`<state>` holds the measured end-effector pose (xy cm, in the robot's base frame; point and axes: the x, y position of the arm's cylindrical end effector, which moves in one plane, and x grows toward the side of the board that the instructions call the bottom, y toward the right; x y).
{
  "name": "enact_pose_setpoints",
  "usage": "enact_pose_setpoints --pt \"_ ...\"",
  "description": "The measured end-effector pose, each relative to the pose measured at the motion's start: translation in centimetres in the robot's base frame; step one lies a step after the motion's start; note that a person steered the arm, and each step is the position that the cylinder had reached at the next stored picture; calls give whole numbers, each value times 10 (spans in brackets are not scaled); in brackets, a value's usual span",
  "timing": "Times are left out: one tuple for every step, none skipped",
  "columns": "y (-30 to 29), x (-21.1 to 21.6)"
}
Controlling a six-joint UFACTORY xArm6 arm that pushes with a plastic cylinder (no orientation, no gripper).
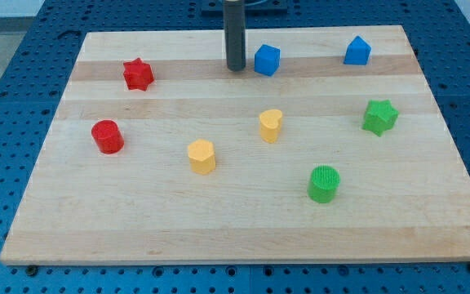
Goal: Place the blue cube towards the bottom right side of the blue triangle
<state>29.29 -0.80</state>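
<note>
My tip (235,69) stands on the pale wooden worktop (219,237) at the far edge, just left of the blue plastic cube (267,60). There is no claw, only the dark rod. The blue plastic triangle (356,51) sits well to the cube's right. This looks like the approach step: next, I judge, comes a rightward push, curving nearer to finish right of the triangle.

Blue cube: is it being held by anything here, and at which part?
Nothing is held. My tip stands just at the view's left of the blue cube; contact cannot be told.
</note>
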Motion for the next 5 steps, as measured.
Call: enact_pose_setpoints --pt "37 4" --pt "47 1" --pt "49 -40" --pt "65 -56" --pt "90 -47"
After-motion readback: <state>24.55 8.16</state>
